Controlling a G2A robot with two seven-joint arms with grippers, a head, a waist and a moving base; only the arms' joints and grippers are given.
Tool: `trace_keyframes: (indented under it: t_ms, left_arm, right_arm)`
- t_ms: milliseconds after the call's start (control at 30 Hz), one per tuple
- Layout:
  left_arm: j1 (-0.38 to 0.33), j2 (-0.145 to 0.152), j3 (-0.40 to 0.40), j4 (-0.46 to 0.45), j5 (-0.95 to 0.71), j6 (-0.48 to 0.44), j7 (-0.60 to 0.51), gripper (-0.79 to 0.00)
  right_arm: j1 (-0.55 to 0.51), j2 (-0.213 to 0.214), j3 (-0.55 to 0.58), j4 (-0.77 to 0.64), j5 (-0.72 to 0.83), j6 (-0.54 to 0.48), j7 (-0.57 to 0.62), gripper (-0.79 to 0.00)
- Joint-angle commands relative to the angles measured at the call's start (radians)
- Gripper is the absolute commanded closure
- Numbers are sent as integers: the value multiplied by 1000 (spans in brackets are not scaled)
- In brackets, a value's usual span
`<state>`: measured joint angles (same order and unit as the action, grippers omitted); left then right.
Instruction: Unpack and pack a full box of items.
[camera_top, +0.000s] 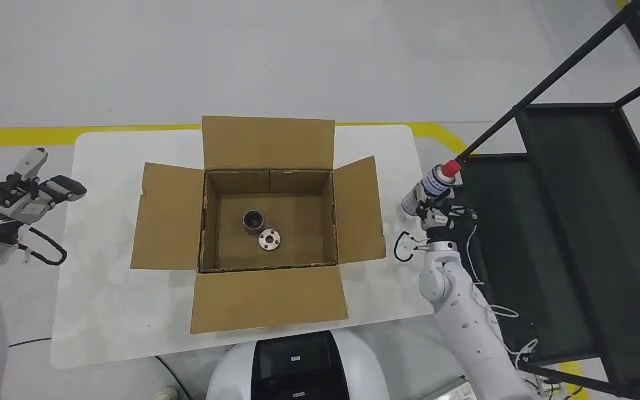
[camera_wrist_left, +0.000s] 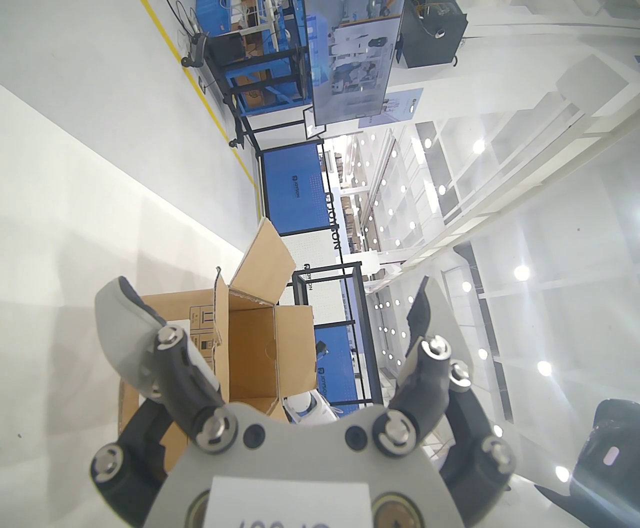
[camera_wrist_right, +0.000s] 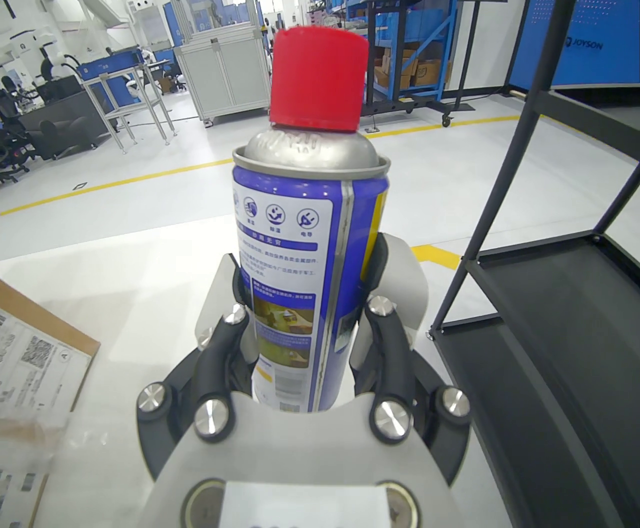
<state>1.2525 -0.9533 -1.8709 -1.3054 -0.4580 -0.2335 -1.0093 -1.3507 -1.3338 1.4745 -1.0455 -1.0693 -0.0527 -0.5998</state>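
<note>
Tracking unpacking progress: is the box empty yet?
Not empty. The box, flaps spread open, holds a dark cup-like item and a small round disc on its floor.

matt cardboard box (camera_top: 268, 142), glossy metal spray can (camera_wrist_right: 300, 260)

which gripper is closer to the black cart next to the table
Right. The right gripper, shut on the spray can, is just beside the black cart; the left gripper, open, is at the opposite edge of the table, beyond the cardboard box.

Open cardboard box (camera_top: 165, 215) holds cup (camera_top: 254, 218), flange (camera_top: 269, 239); red-capped can (camera_top: 433, 184) outside.
</note>
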Motion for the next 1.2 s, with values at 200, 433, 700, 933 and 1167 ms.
trace_keyframes:
  t_ms: [200, 433, 700, 933, 1167]
  left_arm:
    - [0, 0, 0, 0, 0, 0, 0, -785]
    - [0, 0, 0, 0, 0, 0, 0, -785]
    - [0, 0, 0, 0, 0, 0, 0, -785]
    - [0, 0, 0, 0, 0, 0, 0, -785]
    - [0, 0, 0, 0, 0, 0, 0, -785]
  right_arm:
    - [163, -27, -67, 255, -8, 14, -136, 0]
    - [278, -48, -109, 444, -27, 10, -208, 0]
    - [358, -64, -126, 580, -15, 3, -252, 0]
    - [404, -77, -142, 648, -17, 16, -276, 0]
    - [427, -87, -154, 701, -18, 24, -284, 0]
